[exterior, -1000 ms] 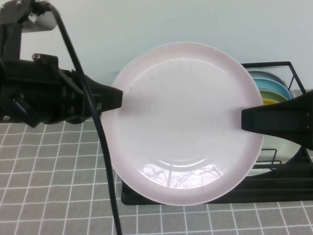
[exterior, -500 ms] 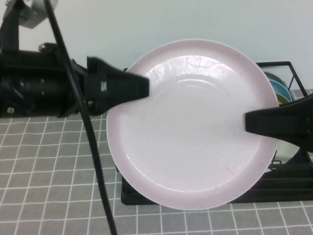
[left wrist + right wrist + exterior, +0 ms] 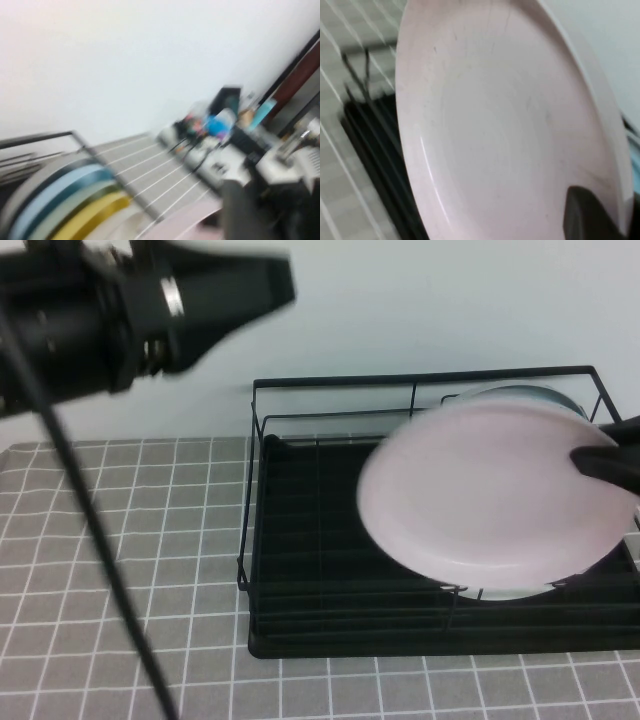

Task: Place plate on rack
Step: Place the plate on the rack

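Note:
The pale pink plate (image 3: 480,500) hangs tilted over the right half of the black wire rack (image 3: 300,570), just in front of the plates standing there. My right gripper (image 3: 592,462) is shut on the plate's right rim. In the right wrist view the plate (image 3: 495,125) fills the picture, with one dark fingertip (image 3: 587,215) pressed on its face and the rack (image 3: 375,135) below. My left gripper (image 3: 270,285) is raised at the upper left, well clear of the plate. The plate's edge (image 3: 190,220) shows low in the left wrist view.
Several plates (image 3: 520,392) stand in the rack's back right slots; the left wrist view shows them (image 3: 75,200) as blue, green and yellow rims. A grey checked mat (image 3: 120,540) covers the table left of and in front of the rack. A black cable (image 3: 100,570) hangs from the left arm.
The left gripper has let go of the plate's left rim and moved almost straight up. The right gripper has carried the plate down and right, over the rack.

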